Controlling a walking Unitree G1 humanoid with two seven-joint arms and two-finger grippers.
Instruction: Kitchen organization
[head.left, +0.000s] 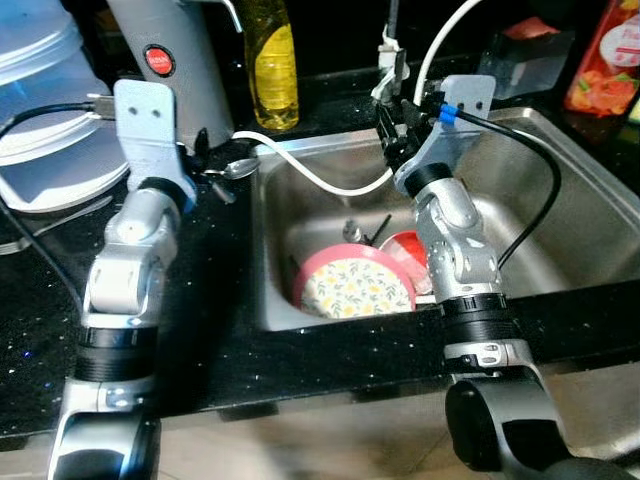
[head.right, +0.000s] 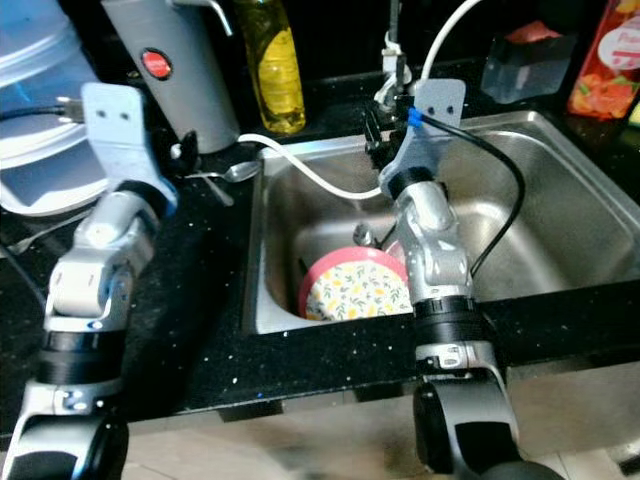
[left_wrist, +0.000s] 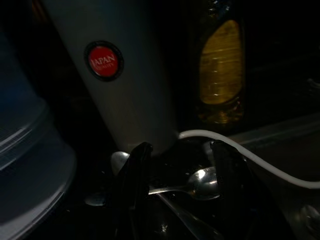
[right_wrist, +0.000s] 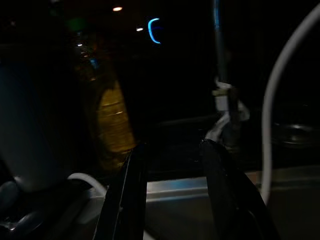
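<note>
The left pincer hangs released over a spoon on the black counter. The right pincer is released above the sink.

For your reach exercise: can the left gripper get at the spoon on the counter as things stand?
Probably yes. The left gripper is open with the spoon lying between its fingers, nothing over it; the grey jug stands just behind.

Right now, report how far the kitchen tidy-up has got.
Nothing looks finished. The floral plate and a red dish lie in the sink; spoons lie loose on the black counter. In hand: the left gripper hovers open over a spoon beside the grey flask, gripping nothing. The right gripper is open above the sink's back edge. Dishes and spoons remain.
</note>
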